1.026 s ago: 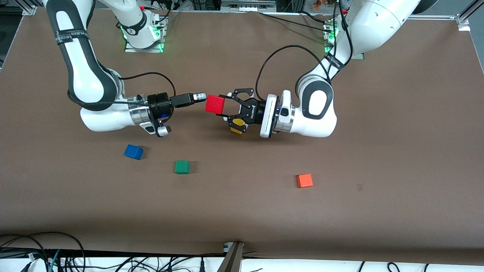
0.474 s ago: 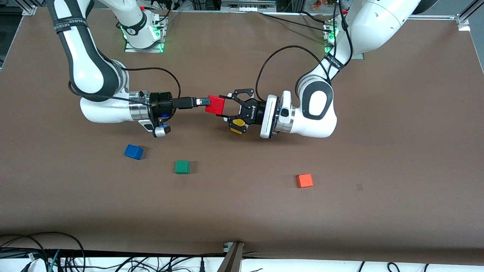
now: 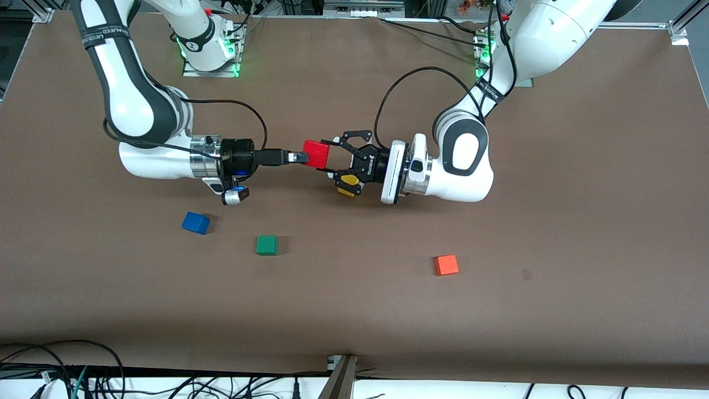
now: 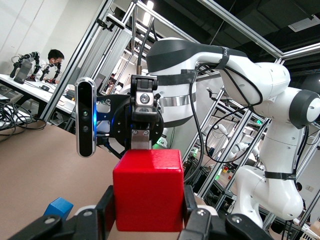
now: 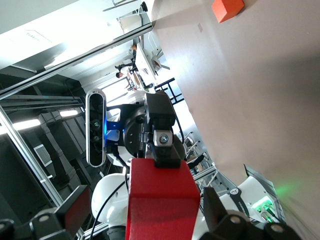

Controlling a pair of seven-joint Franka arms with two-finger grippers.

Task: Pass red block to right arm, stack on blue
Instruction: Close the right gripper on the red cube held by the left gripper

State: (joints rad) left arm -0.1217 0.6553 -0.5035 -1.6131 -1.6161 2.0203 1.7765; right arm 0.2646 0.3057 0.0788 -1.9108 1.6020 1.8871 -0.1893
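The red block is up in the air over the table's middle, clamped in my left gripper, the black open-link claw; its pads press two sides of the block. My right gripper, with slim black fingers, is level with the block at the end toward the right arm. It is open, and its fingers stand apart from the block with a gap on each side. One right finger shows over the block's edge toward the right arm. The blue cube lies on the table, nearer the front camera than the right gripper, and also shows in the left wrist view.
A green cube lies beside the blue one, toward the table's middle. An orange cube lies toward the left arm's end and also shows in the right wrist view. Something yellow shows under the left claw.
My right gripper has moved in toward the red block and rolled at the wrist, so its fingertips now reach the block. The left arm and the block have stayed still.
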